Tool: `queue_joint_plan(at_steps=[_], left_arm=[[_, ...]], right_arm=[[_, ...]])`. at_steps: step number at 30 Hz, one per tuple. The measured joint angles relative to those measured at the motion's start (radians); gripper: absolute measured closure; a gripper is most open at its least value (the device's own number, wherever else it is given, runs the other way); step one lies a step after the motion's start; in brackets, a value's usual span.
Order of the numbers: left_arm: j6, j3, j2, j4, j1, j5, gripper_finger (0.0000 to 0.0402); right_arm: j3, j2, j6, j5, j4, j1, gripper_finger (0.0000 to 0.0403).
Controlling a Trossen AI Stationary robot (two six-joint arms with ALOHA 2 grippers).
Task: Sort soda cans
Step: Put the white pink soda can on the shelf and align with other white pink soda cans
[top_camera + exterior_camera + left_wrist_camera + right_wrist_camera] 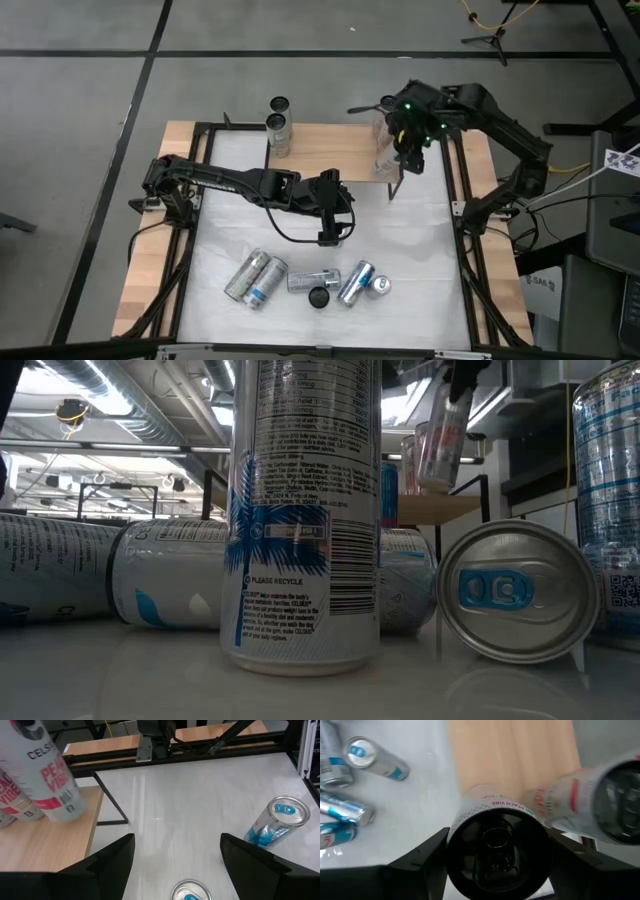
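Currently the right gripper (404, 150) holds a slim silver dark-topped peach-label can (497, 852) upright above the raised wooden shelf (330, 160) — long axis vertical, beside another peach-label can (600, 802) — while the left gripper (331, 236), jaws open and empty, hovers nearer the blue-label silver cans (300, 280) lying at the white table's (420, 250) near edge.

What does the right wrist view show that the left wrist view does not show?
Only the right wrist view shows from above the dark-topped silver can printed "Peach Vibe" standing between the right pincer fingers, and a cluster of blue-labelled cans lying on the white sheet.

Only the left wrist view shows the open left pincer holding nothing, above a blue-tabbed can top, and the black frame rail at the table edge.

Both show red-lettered silver cans over the light wooden board, and the white table sheet.
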Motion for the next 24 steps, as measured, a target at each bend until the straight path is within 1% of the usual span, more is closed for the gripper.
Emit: queue_joint_plan(at_steps=[5, 9, 24], left_arm=[[0.000, 0.000, 0.000, 0.000, 0.000, 0.000, 0.0117], [-0.001, 0.000, 0.000, 0.000, 0.000, 0.000, 0.0117], [-0.001, 0.000, 0.001, 0.000, -0.002, 0.000, 0.0117]], right_arm=[[0.000, 0.000, -0.003, -0.001, 0.000, -0.052, 0.0143], [0.000, 0.000, -0.003, -0.001, 0.000, -0.069, 0.0143], [0.000, 0.000, -0.021, -0.002, 0.001, -0.069, 0.0143]])
